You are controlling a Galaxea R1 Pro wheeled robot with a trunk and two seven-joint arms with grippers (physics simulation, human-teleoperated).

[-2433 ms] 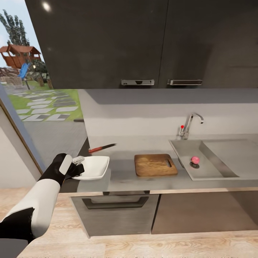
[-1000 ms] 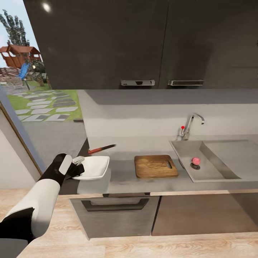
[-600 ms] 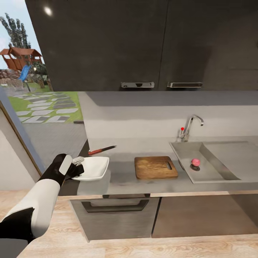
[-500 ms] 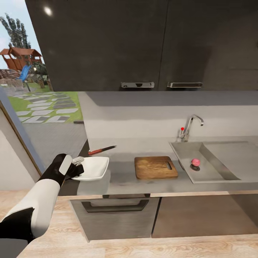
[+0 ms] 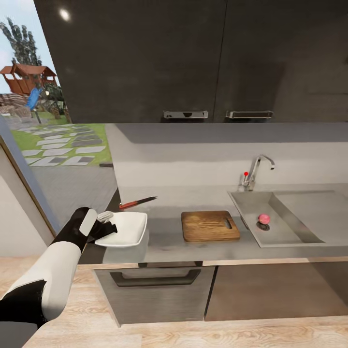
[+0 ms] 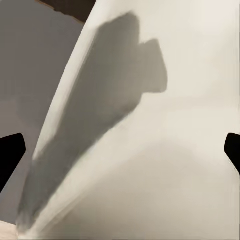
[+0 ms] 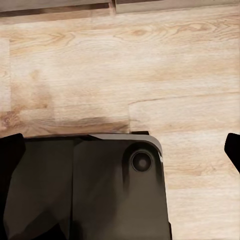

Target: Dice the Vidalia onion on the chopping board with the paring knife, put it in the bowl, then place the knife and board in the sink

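The sink [image 5: 285, 232] holds one small pink-red onion [image 5: 263, 218], sitting by the drain nearer the basin's left side. The bowl [image 5: 124, 228], shallow, white and square, is empty and on the counter's [image 5: 193, 241] left end, with the left gripper open at its left rim. From the left wrist, the bowl [image 6: 160, 150] is plain white with a grey shadow across it. The board [image 5: 209, 225], brown wood with a slot, lies bare between bowl and sink. The knife [image 5: 137, 201], dark blade and red handle, lies on the counter just beyond the bowl. No writing is readable anywhere. From the right wrist, dark fingertips [image 7: 10, 150] sit wide apart over wood floor [image 7: 120, 75] and the robot's dark base [image 7: 90, 190].
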